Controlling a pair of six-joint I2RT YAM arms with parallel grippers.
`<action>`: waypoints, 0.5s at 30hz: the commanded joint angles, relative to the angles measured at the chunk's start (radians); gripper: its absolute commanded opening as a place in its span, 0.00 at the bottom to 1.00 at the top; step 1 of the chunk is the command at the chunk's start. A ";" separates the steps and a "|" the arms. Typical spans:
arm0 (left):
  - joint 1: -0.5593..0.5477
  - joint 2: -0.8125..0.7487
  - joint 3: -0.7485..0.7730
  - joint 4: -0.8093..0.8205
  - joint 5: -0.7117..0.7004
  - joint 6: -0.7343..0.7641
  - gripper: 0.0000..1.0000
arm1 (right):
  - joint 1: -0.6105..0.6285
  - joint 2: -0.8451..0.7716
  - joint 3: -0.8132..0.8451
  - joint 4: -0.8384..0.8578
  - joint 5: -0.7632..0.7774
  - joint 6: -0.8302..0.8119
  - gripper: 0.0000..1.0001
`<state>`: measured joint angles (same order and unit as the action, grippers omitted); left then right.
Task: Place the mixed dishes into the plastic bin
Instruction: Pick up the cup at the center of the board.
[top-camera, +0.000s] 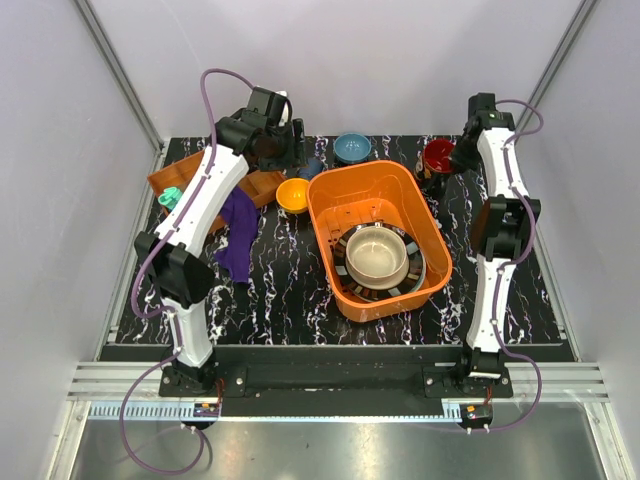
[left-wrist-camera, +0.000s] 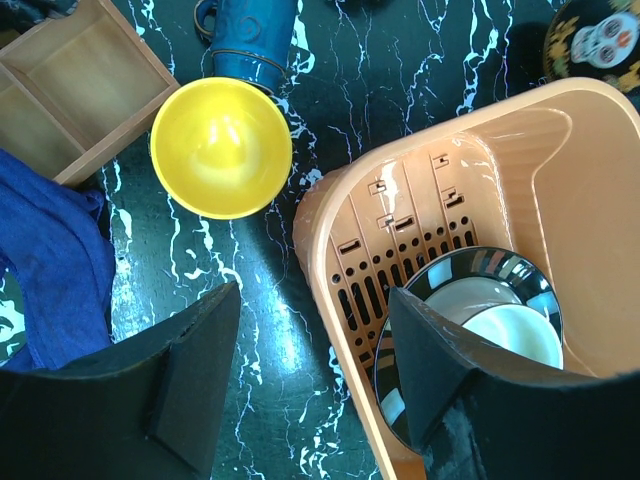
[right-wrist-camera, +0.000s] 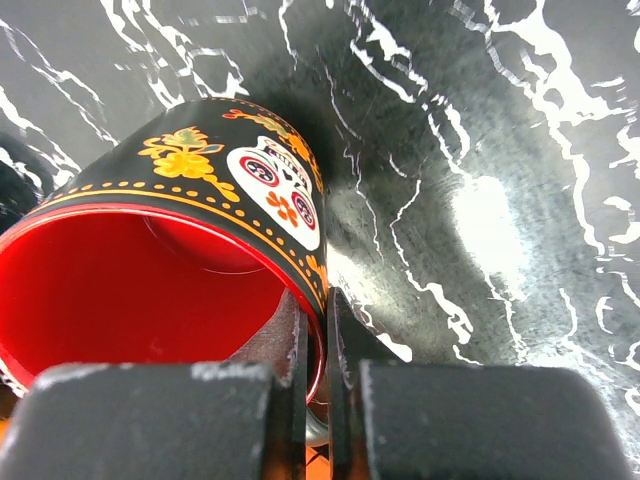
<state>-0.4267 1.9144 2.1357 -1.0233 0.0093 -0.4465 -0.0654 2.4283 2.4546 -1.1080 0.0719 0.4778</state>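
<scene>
The bench was black, veined with white like marble. At centre right the plastic bin was bright orange. Inside it showed a beige bowl and a plate with a dark rim striped in white. Toward the upper centre were an orange-yellow bowl and a small blue bowl. The mug was red inside and black outside, painted with a white skull, orange flowers and yellow dots. The purple cloth showed at left.

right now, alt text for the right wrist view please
The right gripper pinches the rim of a mug, one finger inside and one outside. The mug is red inside, black outside with a painted skull and flowers. Behind it is the black, white-veined table.
</scene>
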 joint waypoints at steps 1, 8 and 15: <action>0.002 -0.063 -0.017 0.023 0.014 -0.009 0.64 | -0.001 -0.182 0.090 0.062 0.016 0.022 0.00; 0.003 -0.083 -0.039 0.040 0.018 -0.015 0.64 | -0.002 -0.270 0.090 0.089 0.016 0.022 0.00; 0.003 -0.098 -0.062 0.058 0.032 -0.017 0.65 | -0.002 -0.353 0.106 0.102 -0.040 0.038 0.00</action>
<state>-0.4267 1.8854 2.0830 -1.0187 0.0113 -0.4541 -0.0673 2.2326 2.4672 -1.1080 0.0917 0.4793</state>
